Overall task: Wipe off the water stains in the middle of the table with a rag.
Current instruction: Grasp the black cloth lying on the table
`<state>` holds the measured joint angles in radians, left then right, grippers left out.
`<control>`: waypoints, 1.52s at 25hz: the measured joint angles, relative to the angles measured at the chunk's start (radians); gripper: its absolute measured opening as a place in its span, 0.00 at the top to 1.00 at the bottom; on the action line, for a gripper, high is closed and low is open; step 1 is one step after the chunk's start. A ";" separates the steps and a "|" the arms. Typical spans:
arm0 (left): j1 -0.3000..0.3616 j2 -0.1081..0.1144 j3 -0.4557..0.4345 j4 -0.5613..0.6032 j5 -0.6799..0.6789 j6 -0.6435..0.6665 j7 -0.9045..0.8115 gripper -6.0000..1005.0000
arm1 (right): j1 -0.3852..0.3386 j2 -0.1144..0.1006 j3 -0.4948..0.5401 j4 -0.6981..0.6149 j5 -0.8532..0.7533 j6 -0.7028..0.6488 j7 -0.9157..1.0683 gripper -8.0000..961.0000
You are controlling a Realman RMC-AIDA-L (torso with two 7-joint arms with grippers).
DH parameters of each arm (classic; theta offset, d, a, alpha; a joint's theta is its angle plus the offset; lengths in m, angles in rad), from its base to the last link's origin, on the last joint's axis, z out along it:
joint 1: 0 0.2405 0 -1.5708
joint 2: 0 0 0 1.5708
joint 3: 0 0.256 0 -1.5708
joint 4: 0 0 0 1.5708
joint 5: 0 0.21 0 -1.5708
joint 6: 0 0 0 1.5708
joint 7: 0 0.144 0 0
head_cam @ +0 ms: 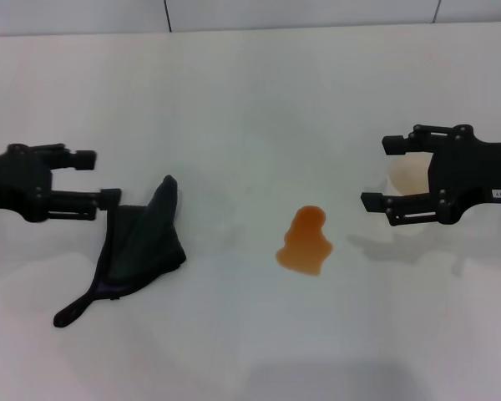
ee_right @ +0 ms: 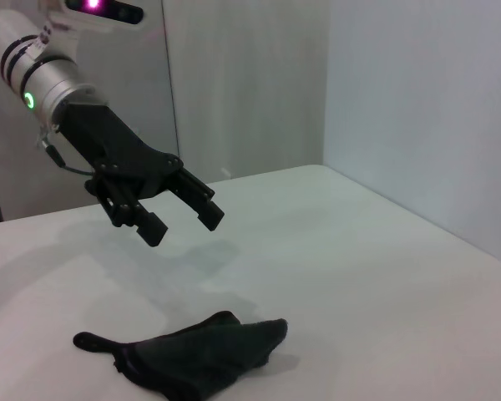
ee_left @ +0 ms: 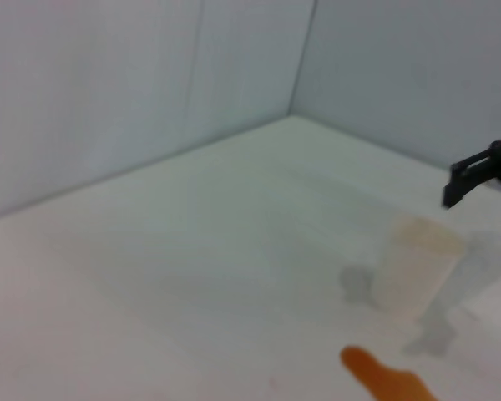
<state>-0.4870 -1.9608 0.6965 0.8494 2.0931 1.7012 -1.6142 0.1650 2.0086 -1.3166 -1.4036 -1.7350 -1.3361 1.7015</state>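
**White table, one puddle, one rag, both grippers empty**

White matte tabletop [head_cam: 250,109] fills your head view, with thin dark seams along its far edge and pale grey wall panels behind it. You have one orange-amber puddle of water stains [head_cam: 306,241] sitting near the middle, bell-shaped and unbroken. One black rag [head_cam: 139,243] lies flat on the table to the robot's left of the puddle, well apart from it, with a pointed corner toward the far side and a thin tail trailing toward the near edge. One white paper cup [head_cam: 407,179] stands on the right, behind the right gripper's fingers.

Your left gripper [head_cam: 100,179] hovers above the table just beside the rag's left edge, fingers spread wide and holding nothing; the right wrist view shows it raised clear of the cloth. Your right gripper [head_cam: 380,172] hangs on the right, fingers parted, empty, near the cup. Bare table lies between rag and puddle, and along the near edge.
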 joint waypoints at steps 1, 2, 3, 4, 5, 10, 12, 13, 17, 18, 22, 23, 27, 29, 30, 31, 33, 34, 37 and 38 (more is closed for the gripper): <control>-0.006 0.008 0.000 0.009 0.015 0.003 -0.033 0.15 | 0.001 0.000 -0.002 -0.002 0.000 0.000 0.002 0.09; -0.011 0.015 0.000 0.013 0.026 0.007 -0.057 0.15 | 0.001 0.001 -0.004 -0.002 0.001 0.001 0.002 0.09; -0.015 0.019 -0.001 0.014 0.034 0.011 -0.068 0.15 | 0.002 0.001 -0.009 -0.002 0.003 0.001 0.003 0.09; -0.022 0.026 -0.002 0.017 0.046 0.017 -0.088 0.15 | 0.002 0.001 -0.012 -0.002 0.006 0.003 0.003 0.09; -0.029 0.032 -0.004 0.018 0.055 0.022 -0.101 0.15 | 0.003 0.001 -0.015 -0.002 0.009 0.005 0.003 0.09; -0.054 0.048 -0.005 0.022 0.110 0.020 -0.152 0.15 | 0.004 0.002 -0.036 -0.002 0.019 0.014 0.008 0.09; -0.076 0.049 -0.001 0.023 0.160 0.021 -0.175 0.15 | 0.004 0.002 -0.041 -0.002 0.025 0.015 0.008 0.09; -0.098 0.048 -0.001 0.023 0.206 0.025 -0.188 0.15 | 0.004 0.002 -0.045 -0.002 0.027 0.015 0.008 0.09; -0.148 0.040 0.001 0.018 0.284 0.026 -0.203 0.15 | 0.004 0.002 -0.057 -0.001 0.027 0.018 0.009 0.09; -0.157 0.037 0.004 0.016 0.299 0.026 -0.205 0.15 | 0.004 0.002 -0.059 -0.001 0.027 0.018 0.009 0.09; -0.195 0.011 0.030 0.014 0.365 0.017 -0.209 0.15 | 0.005 0.002 -0.068 0.005 0.031 0.018 0.009 0.09; -0.202 0.000 0.039 0.013 0.378 0.014 -0.209 0.15 | 0.005 0.002 -0.070 0.006 0.032 0.019 0.008 0.09; -0.222 -0.035 0.070 0.013 0.433 -0.012 -0.210 0.15 | 0.005 0.002 -0.083 0.010 0.034 0.020 0.007 0.09; -0.224 -0.046 0.077 0.009 0.449 -0.023 -0.209 0.15 | 0.004 0.002 -0.087 0.011 0.035 0.020 0.006 0.09; -0.224 -0.050 0.078 0.004 0.452 -0.028 -0.207 0.15 | 0.004 0.002 -0.089 0.011 0.035 0.020 0.006 0.09; -0.224 -0.051 0.078 0.000 0.454 -0.034 -0.205 0.15 | 0.003 0.002 -0.091 0.011 0.035 0.020 0.006 0.09; -0.224 -0.054 0.079 -0.017 0.454 -0.051 -0.202 0.15 | 0.003 0.002 -0.094 0.011 0.035 0.020 0.006 0.09; -0.224 -0.056 0.079 -0.022 0.455 -0.058 -0.201 0.15 | 0.003 0.002 -0.094 0.011 0.035 0.020 0.006 0.09; -0.224 -0.060 0.080 -0.027 0.455 -0.074 -0.200 0.15 | 0.002 0.002 -0.097 0.011 0.036 0.021 0.005 0.09; -0.223 -0.061 0.082 -0.028 0.456 -0.081 -0.199 0.15 | 0.001 0.002 -0.097 0.011 0.036 0.022 0.005 0.09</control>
<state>-0.7100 -2.0218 0.7785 0.8214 2.5489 1.6203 -1.8128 0.1663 2.0110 -1.4132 -1.3922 -1.6995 -1.3143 1.7065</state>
